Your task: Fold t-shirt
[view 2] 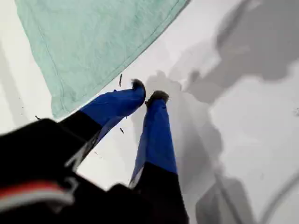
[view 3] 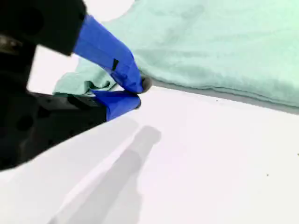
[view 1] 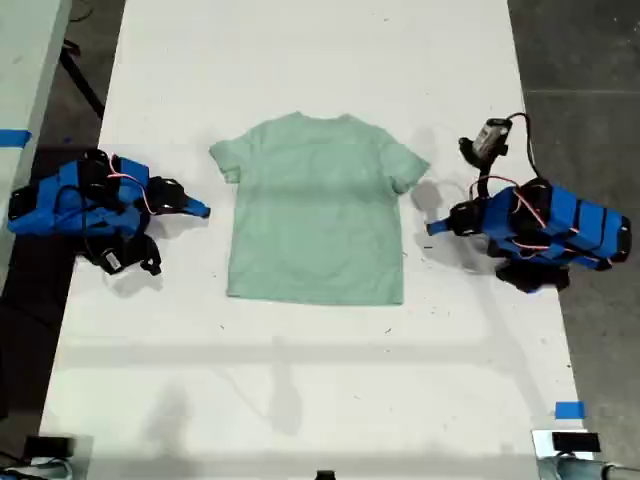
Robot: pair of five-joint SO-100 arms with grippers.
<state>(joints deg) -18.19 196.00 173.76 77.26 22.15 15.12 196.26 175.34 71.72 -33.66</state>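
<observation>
The pale mint-green t-shirt (view 1: 315, 210) lies flat and face up in the middle of the white table, collar toward the far side. My first gripper (view 1: 432, 228) rests at the exterior view's right, just off the shirt's side edge. In the first wrist view my first gripper (view 2: 148, 93) is shut and holds nothing, with the t-shirt (view 2: 93, 42) hem corner just beyond it. My second gripper (view 1: 203, 211) lies at the exterior view's left, a little short of the sleeve. It (view 3: 140, 93) is shut and holds nothing, and the t-shirt (view 3: 210, 42) sleeve shows behind its fingers.
The white table (view 1: 300, 400) stretches well past the shirt toward the near side. A small black device with a cable (view 1: 490, 135) stands behind the first arm. Blue tape marks (view 1: 568, 409) sit near the table's edge at the exterior view's lower right. Dark floor borders both sides.
</observation>
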